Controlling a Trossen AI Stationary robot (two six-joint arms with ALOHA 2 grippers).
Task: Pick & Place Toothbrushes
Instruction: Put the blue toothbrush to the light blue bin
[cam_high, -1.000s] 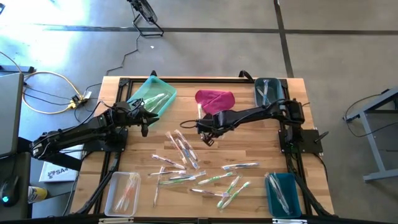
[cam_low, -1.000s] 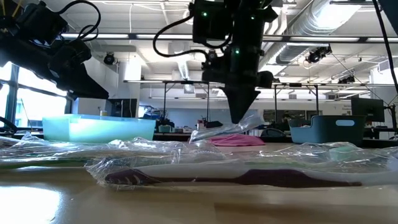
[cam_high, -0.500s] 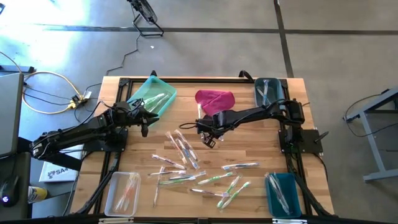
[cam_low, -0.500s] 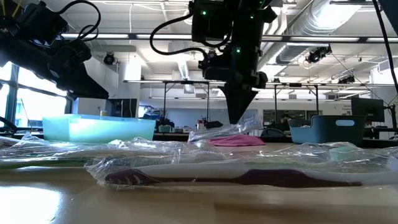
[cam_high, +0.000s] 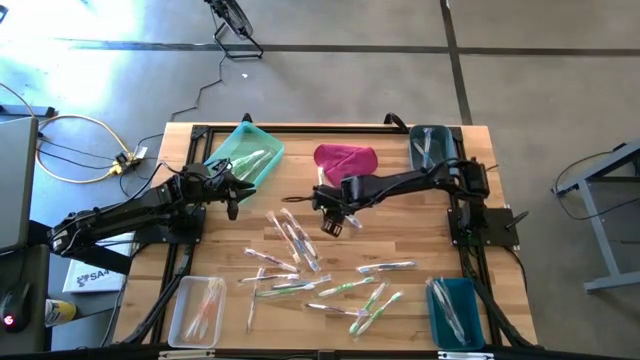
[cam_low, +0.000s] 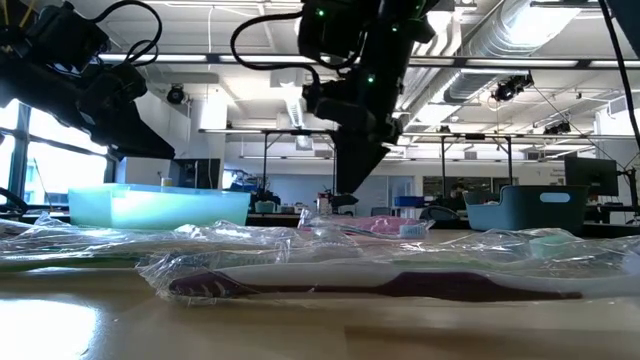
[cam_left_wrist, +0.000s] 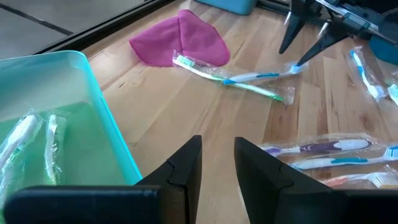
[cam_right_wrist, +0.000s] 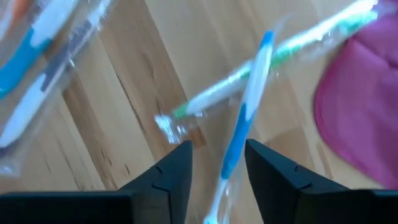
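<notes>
**Right gripper lets go over two crossed toothbrushes**

The wooden table (cam_high: 430, 240) is strewn with wrapped toothbrushes (cam_high: 330, 285), most of them spread across its near half, and more already lie in the turquoise bin (cam_high: 243, 157) and the corner trays. The left arm waits by that bin, its gripper (cam_left_wrist: 217, 163) partly open and empty. The action is mid-table: the right gripper (cam_high: 334, 222) hangs just over a blue toothbrush (cam_right_wrist: 244, 118) lying crossed on a green one (cam_right_wrist: 261, 61), right beside the magenta cloth (cam_high: 346, 160). The blue handle runs lengthwise straight between the parted fingers (cam_right_wrist: 176, 167), so the right arm is far nearer. A second ago those jaws were pinched shut with crinkled wrapper at their tip; now they've sprung apart, holding nothing, and the gripper has slid slightly toward the left arm's side.
</notes>
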